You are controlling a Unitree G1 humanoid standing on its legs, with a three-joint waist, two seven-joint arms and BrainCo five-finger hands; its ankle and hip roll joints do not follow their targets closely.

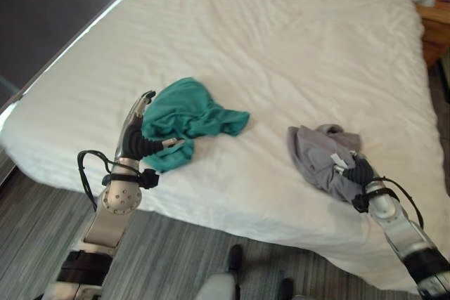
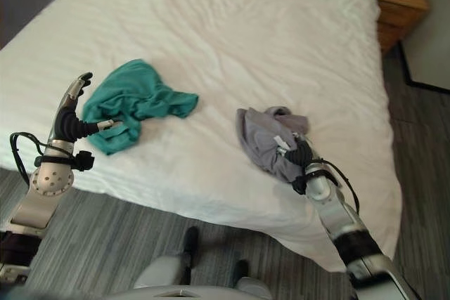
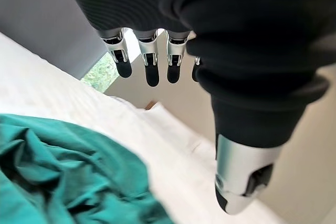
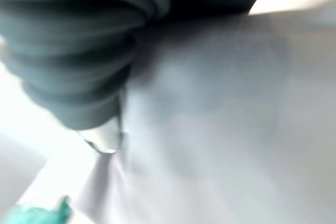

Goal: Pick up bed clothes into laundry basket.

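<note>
White cotton covers the wide bed [image 1: 281, 47], and both garments lie near its front edge, well apart from each other. No laundry basket can be made out. The crumpled teal cloth garment [image 1: 186, 121] spreads on the robot's left side, its long axis running from the near-left corner of the heap out toward the bed's middle. The bunched grey cloth garment [image 1: 325, 161] lies on the right side, close to the mattress edge.

Each arm has its own garment nearest. The left hand [image 1: 135, 131] stands upright at the teal heap's left edge, its fingers [image 3: 152, 69] straight and spread, holding nothing, with the cloth lying just beside the palm toward the bed's middle. The right hand [image 2: 301, 154] is closing on the near corner of the grey garment; its fingers are buried in the folds. Judged from this, the left hand must close inward onto the teal cloth.
</note>
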